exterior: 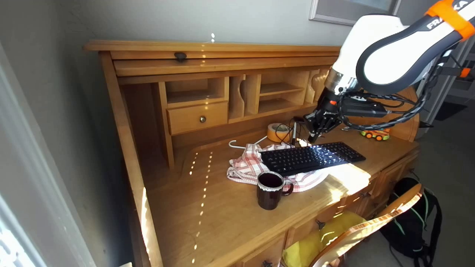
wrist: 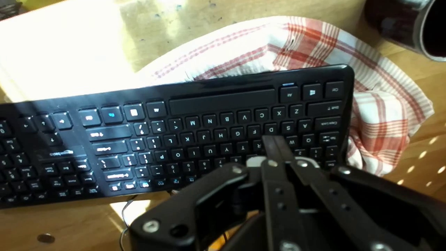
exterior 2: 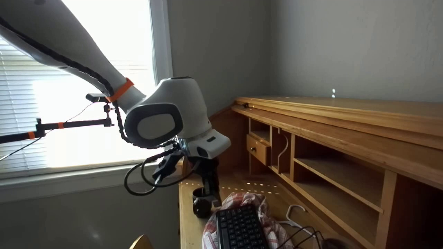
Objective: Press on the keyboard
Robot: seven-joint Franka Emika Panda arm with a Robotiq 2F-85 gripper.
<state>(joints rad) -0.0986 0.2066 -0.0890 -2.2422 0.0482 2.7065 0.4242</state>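
Note:
The black keyboard [exterior: 311,157] lies on the desk, partly on a checked cloth [exterior: 243,168]. It also shows in an exterior view [exterior 2: 240,228], cut off by the lower edge, and in the wrist view [wrist: 209,118], with its letters upside down. My gripper [exterior: 312,138] points down by the keyboard's far long edge. In the wrist view the fingertips [wrist: 273,137] are together with nothing between them, over the keys just by D. They hide the keys below them. In an exterior view the gripper [exterior 2: 215,203] shows against the mug. The fingertips do not touch the keys.
A dark mug [exterior: 269,194] stands in front of the keyboard's near corner. A roll of tape [exterior: 279,132], a white hanger [exterior: 237,145] and thin cables lie behind the keyboard. A toy car [exterior: 376,134] sits farther right. Cubbyholes [exterior: 280,89] rise at the desk's back; a chair [exterior: 371,230] stands in front.

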